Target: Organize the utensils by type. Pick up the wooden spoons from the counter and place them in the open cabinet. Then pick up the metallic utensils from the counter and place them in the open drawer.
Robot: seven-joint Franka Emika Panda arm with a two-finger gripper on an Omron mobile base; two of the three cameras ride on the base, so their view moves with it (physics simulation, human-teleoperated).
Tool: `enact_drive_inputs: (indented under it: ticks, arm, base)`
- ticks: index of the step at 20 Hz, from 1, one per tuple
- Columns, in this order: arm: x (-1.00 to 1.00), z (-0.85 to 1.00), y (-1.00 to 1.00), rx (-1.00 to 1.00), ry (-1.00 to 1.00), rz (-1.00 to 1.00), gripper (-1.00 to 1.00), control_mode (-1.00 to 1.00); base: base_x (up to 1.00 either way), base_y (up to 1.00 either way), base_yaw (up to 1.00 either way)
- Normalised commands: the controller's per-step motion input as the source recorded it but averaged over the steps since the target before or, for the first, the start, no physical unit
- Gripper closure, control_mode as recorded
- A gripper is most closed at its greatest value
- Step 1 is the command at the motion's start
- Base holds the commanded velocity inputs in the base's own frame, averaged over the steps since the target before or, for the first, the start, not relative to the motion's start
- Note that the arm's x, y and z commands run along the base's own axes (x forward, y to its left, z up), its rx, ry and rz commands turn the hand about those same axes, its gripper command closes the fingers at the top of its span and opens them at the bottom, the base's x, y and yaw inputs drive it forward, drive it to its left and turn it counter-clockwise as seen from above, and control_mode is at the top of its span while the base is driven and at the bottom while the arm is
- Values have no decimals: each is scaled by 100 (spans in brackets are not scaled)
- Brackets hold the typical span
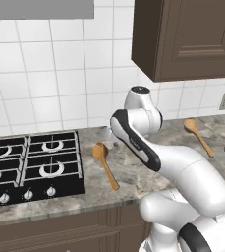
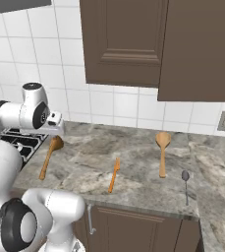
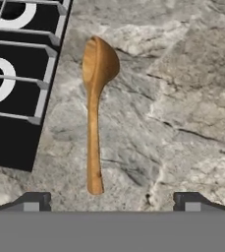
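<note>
- Hovering over the left wooden spoon (image 3: 95, 113), the tool (image 3: 111, 201) stands with its jaws spread wide and nothing between them; the hand view puts both finger tips either side of the handle end, so this reads as a line-up for a grasp on the handle.
- That spoon lies flat on the counter (image 2: 143, 162) just beside the black cooktop (image 1: 30, 165), bowl toward the wall, handle toward the front edge.
- Second wooden spoon (image 2: 162, 151) lies well apart to the right, same orientation, untouched.
- Slim orange utensil (image 2: 114, 173) lies between the two spoons, near the front edge; thin dark utensil (image 2: 185, 184) lies just right of the second spoon.
- All four are laid out singly with gaps, which gives clean access to each.
- Containers: the wall cabinet (image 2: 126, 44) above the counter shows a shut door; its inside is hidden, so contents cannot be told.
- Judgement: nothing sorted yet; the first pick is pending.
</note>
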Motion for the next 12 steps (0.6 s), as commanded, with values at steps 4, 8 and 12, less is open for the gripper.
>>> enact_drive_inputs:
  ticks: [4, 8, 12]
  arm:
    - [0, -75, 26, 1, 9, 4, -100, -100]
    - [0, -72, 20, 0, 3, 5, -100, -100]
    - [1, -64, 13, 0, 1, 4, -100, -100]
  base:
    - [0, 0, 0]
    - [0, 0, 0]
    - [0, 0, 0]
